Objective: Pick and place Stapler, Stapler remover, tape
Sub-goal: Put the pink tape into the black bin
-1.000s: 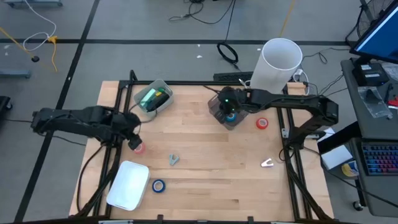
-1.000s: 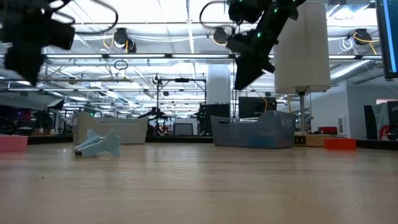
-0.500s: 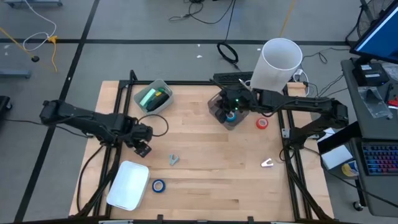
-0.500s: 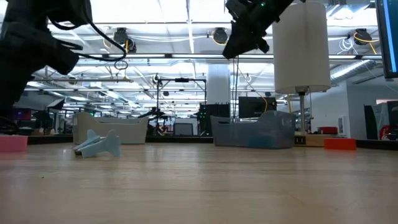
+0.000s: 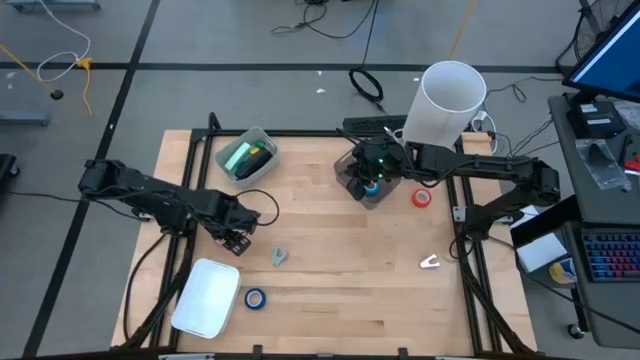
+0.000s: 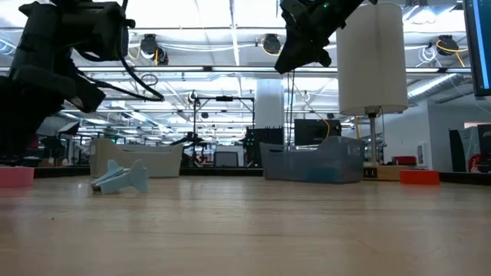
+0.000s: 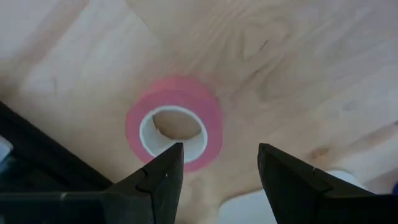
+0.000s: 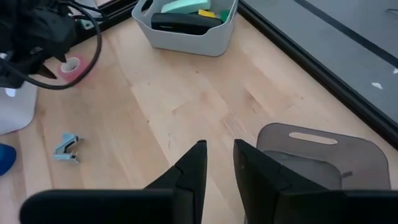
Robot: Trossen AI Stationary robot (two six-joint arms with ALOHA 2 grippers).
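A pink tape roll lies flat on the wood, open centre up. My left gripper hovers open just above it, and in the high view my left gripper hides the roll. A blue roll and a red roll also lie flat on the table. A grey-blue staple remover and a white one rest on the wood. My right gripper hangs above the dark bin, narrowly open and empty. A black stapler lies in the light bin.
A white tray sits near the table's near-left corner, beside the blue roll. A tall white cylinder stands behind the dark bin at the far right. Black frame rails run along the table's edges. Bare wood lies across the middle.
My left gripper has moved down and slightly toward the table's near edge, ending over the pink roll, which showed beside it before. My right gripper rose a little above the dark bin, then held still.
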